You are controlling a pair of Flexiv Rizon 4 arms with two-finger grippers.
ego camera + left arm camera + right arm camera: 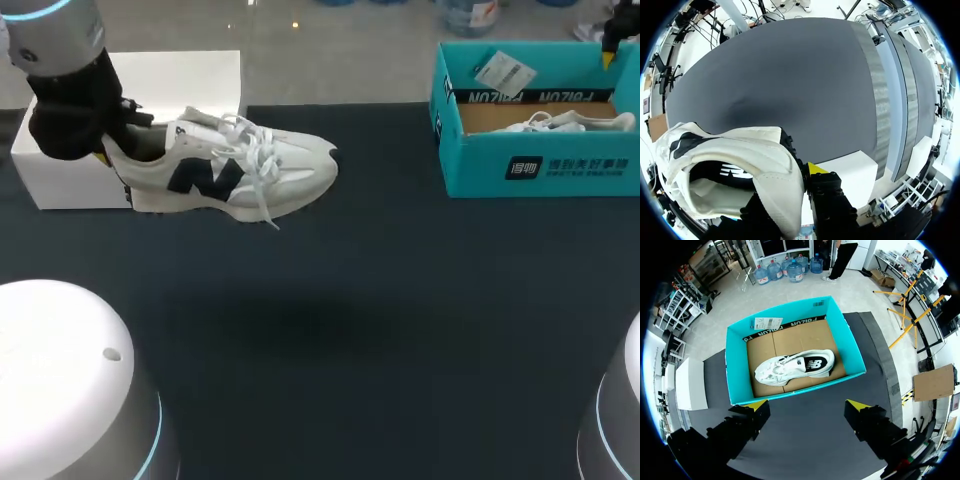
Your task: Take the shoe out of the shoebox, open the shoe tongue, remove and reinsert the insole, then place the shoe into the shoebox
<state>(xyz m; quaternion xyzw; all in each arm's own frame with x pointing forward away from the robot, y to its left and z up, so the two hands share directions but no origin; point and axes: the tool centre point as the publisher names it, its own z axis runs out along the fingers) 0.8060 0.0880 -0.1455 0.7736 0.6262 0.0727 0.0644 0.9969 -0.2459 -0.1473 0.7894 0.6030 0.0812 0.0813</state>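
Note:
A white shoe (235, 172) with a dark side logo hangs above the dark table, toe pointing right, its shadow on the mat below. My left gripper (108, 152) is shut on the shoe's heel. In the left wrist view the heel wall (777, 170) sits between the fingers; one yellow fingertip (815, 168) shows outside it and the other is hidden inside the shoe. My right gripper (807, 405) stands open above the near wall of the teal shoebox (736, 365), with nothing between its fingers. Only one yellow tip of the right gripper (607, 55) shows in the head view, over the shoebox (540, 168).
A second white shoe (795, 367) stands on its sole in the shoebox, seen also as a second shoe (560, 123) from the head view. A paper tag (505, 72) leans on the box's far wall. A white box (60, 175) stands behind the held shoe.

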